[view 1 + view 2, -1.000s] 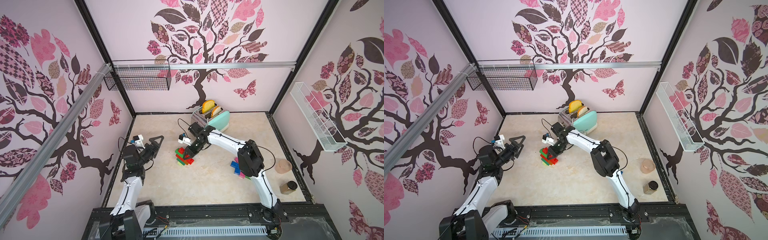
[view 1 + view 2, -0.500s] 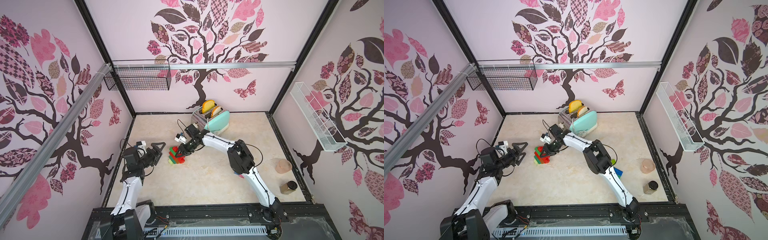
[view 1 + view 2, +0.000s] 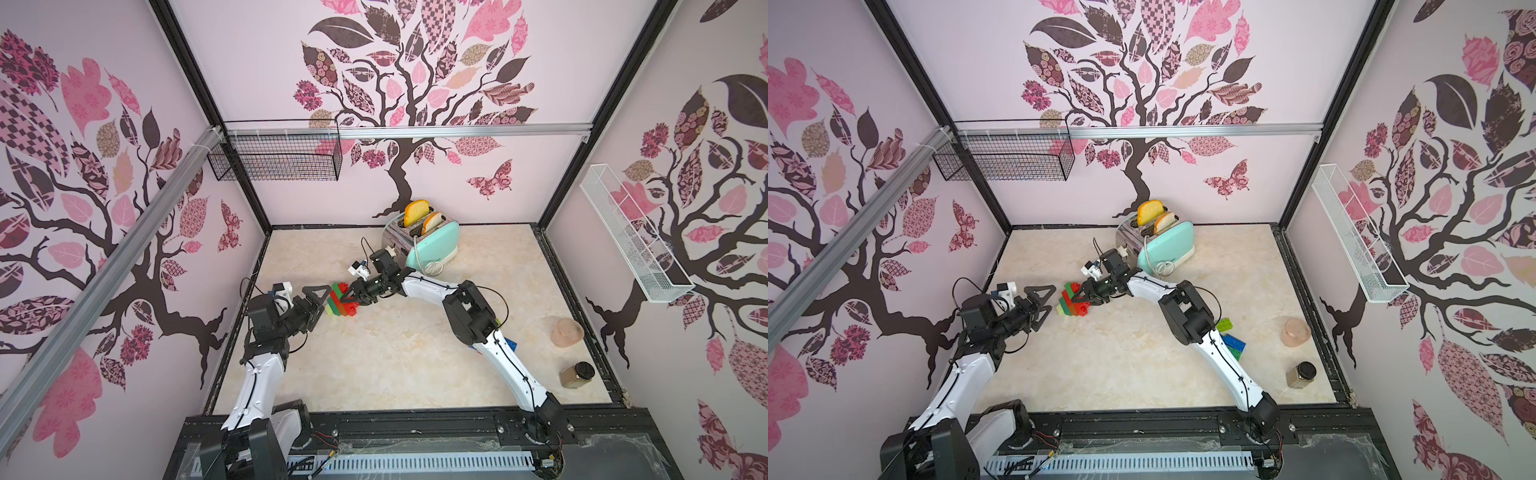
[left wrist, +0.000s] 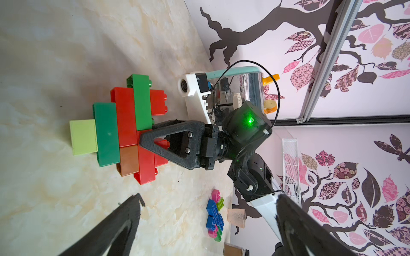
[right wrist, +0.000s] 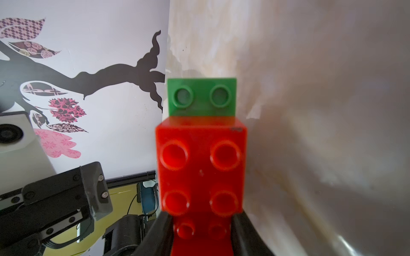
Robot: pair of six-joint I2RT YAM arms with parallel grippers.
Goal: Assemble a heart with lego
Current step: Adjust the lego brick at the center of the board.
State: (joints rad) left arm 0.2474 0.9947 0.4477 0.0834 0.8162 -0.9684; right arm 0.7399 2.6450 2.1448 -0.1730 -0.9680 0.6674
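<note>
Top views: stereo pair high above the front edge, looking down and forward over the whole marble tabletop, far | Left wrist: low, near, facing the lego stack and right gripper | Right wrist: very close, out between its own jaws onto that stack's studs | Shared: the stack, in all four.

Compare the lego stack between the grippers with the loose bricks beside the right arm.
The stack is red, green and lime bricks pressed together; the loose bricks are blue, pink and green, in a flat cluster. The right gripper is closed on a red brick of the stack; no gripper holds the loose bricks. The stack sits by the open left gripper; the loose bricks lie beside the right arm. Both are studded plastic bricks.
</note>
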